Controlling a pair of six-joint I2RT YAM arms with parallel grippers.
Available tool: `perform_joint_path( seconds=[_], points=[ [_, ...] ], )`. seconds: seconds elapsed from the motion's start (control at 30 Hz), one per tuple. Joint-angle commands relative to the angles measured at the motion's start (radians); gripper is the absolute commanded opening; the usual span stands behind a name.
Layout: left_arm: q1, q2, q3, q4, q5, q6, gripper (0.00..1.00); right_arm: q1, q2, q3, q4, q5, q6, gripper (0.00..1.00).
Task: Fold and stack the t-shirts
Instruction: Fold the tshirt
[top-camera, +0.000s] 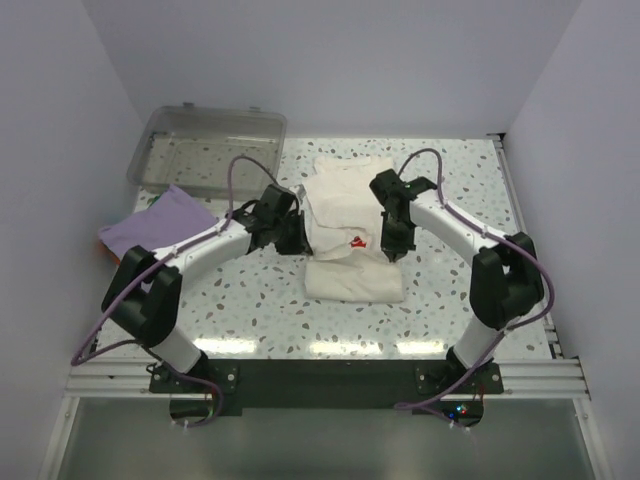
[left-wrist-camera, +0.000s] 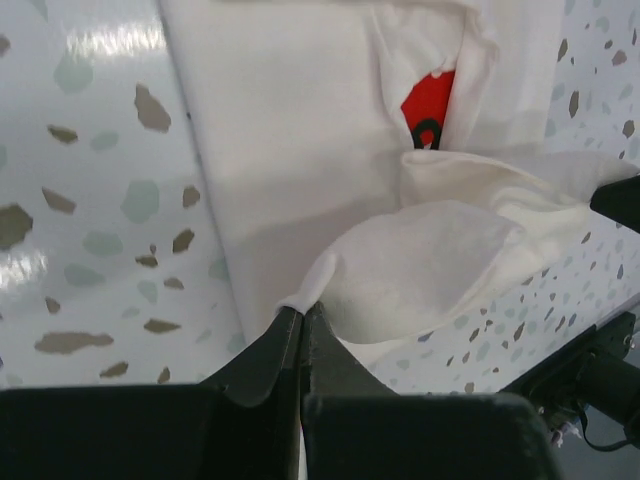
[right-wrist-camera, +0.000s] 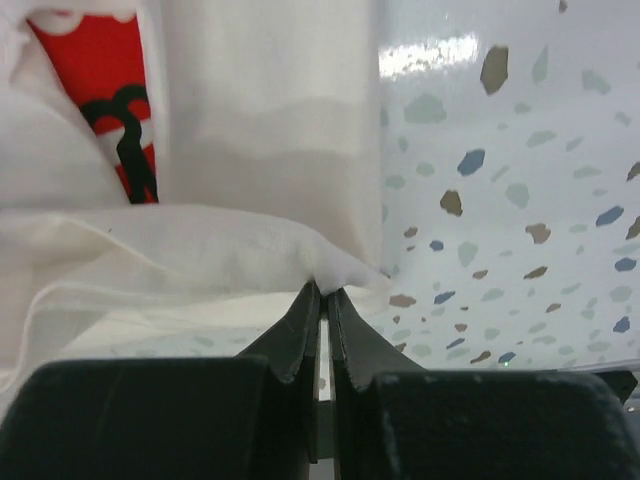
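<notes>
The cream-white t-shirt (top-camera: 348, 225) with a red logo (top-camera: 357, 240) lies mid-table, partly folded. My left gripper (top-camera: 293, 235) is shut on its left edge, and the pinched cloth (left-wrist-camera: 330, 270) is lifted above the table. My right gripper (top-camera: 391, 248) is shut on its right edge, with the cloth (right-wrist-camera: 330, 265) bunched at the fingertips. The red logo shows in the left wrist view (left-wrist-camera: 432, 100) and the right wrist view (right-wrist-camera: 95, 70). The lavender t-shirt (top-camera: 155, 225) lies folded at the table's left edge.
A clear plastic bin (top-camera: 208, 148) stands at the back left. The terrazzo table (top-camera: 250, 310) has white walls on three sides and a metal rail (top-camera: 320, 375) along the near edge.
</notes>
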Motion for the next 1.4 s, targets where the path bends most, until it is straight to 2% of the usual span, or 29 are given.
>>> perform_joint_path(
  seconds=[0.0, 0.27, 0.5, 0.67, 0.7, 0.77, 0.8, 0.83, 0.93, 0.97, 1.07, 1.2, 1.37],
  points=[
    [0.044, 0.105, 0.154, 0.077, 0.077, 0.101, 0.0, -0.04, 0.079, 0.1, 0.064, 0.028, -0.073, 0.0],
    [0.125, 0.318, 0.352, 0.078, 0.138, 0.153, 0.0, -0.113, 0.235, 0.278, 0.052, 0.032, -0.134, 0.0],
    [0.16, 0.418, 0.448, 0.057, 0.166, 0.164, 0.0, -0.141, 0.299, 0.353, 0.032, 0.018, -0.157, 0.0],
    [0.171, 0.476, 0.521, -0.014, 0.126, 0.152, 0.01, -0.155, 0.365, 0.398, 0.025, 0.009, -0.17, 0.0],
    [0.174, 0.478, 0.526, -0.021, 0.117, 0.147, 0.15, -0.159, 0.374, 0.405, 0.025, 0.006, -0.17, 0.0],
    [0.18, 0.472, 0.529, -0.023, 0.085, 0.127, 0.35, -0.172, 0.397, 0.431, 0.018, 0.003, -0.171, 0.01],
    [0.183, 0.466, 0.529, -0.021, 0.071, 0.123, 0.38, -0.176, 0.405, 0.451, 0.015, 0.001, -0.171, 0.05],
    [0.183, 0.455, 0.531, -0.02, 0.066, 0.124, 0.39, -0.188, 0.406, 0.459, 0.009, -0.003, -0.171, 0.17],
    [0.183, 0.427, 0.522, -0.021, 0.051, 0.132, 0.45, -0.213, 0.405, 0.483, 0.002, -0.011, -0.17, 0.34],
    [0.183, 0.418, 0.515, -0.021, 0.051, 0.133, 0.46, -0.219, 0.399, 0.484, 0.002, -0.012, -0.168, 0.43],
    [0.183, 0.375, 0.466, -0.012, 0.071, 0.141, 0.48, -0.244, 0.362, 0.462, 0.014, -0.035, -0.168, 0.53],
    [0.177, 0.292, 0.347, 0.002, 0.094, 0.144, 0.51, -0.264, 0.264, 0.363, 0.078, -0.116, -0.179, 0.6],
    [0.16, 0.162, 0.132, 0.051, 0.112, 0.115, 0.56, -0.267, 0.126, 0.154, 0.155, -0.224, -0.193, 0.61]
  ],
)
